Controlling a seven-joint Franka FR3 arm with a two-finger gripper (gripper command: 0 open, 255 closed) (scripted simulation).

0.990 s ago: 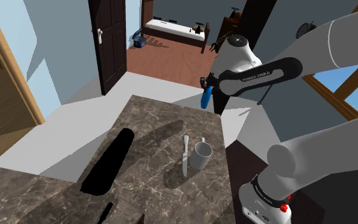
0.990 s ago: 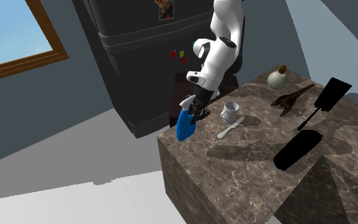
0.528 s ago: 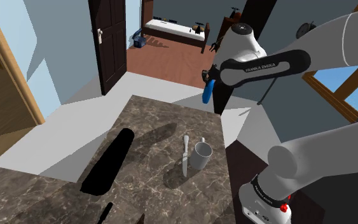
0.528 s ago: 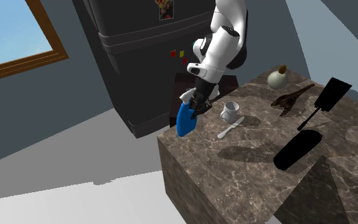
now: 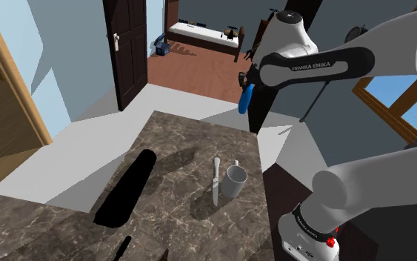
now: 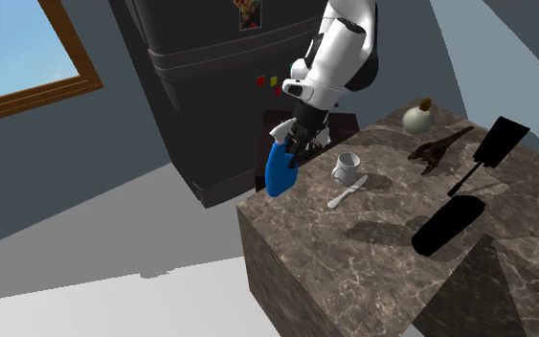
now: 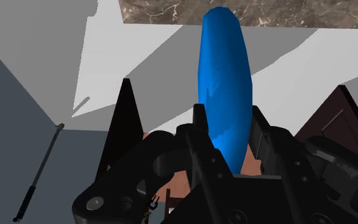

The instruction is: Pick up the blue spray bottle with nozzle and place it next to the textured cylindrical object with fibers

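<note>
My black gripper (image 6: 296,148) is shut on the blue spray bottle (image 6: 279,170), which hangs from it in the air just off the marble counter's corner beside the fridge. In the shoulder view the bottle (image 5: 244,100) dangles below the gripper (image 5: 247,78), beyond the counter's far edge. The wrist view has the gripper (image 7: 229,127) clasping the bottle (image 7: 225,76), with grey floor and a strip of counter behind. A black cylinder (image 5: 127,189) lies on the counter, well away from the bottle; it appears again as the black cylinder (image 6: 447,226) in the second exterior view.
On the marble counter (image 5: 177,144) stand a pale mug (image 5: 234,180) and a knife (image 5: 215,182). The second exterior view adds a black spatula (image 6: 492,148), a brown utensil (image 6: 439,148) and a round vase (image 6: 416,118). A dark fridge (image 6: 210,86) stands behind the counter.
The arm has lifted the bottle higher and a little toward the shoulder view's right, still clasped. Things on the counter have not moved.
</note>
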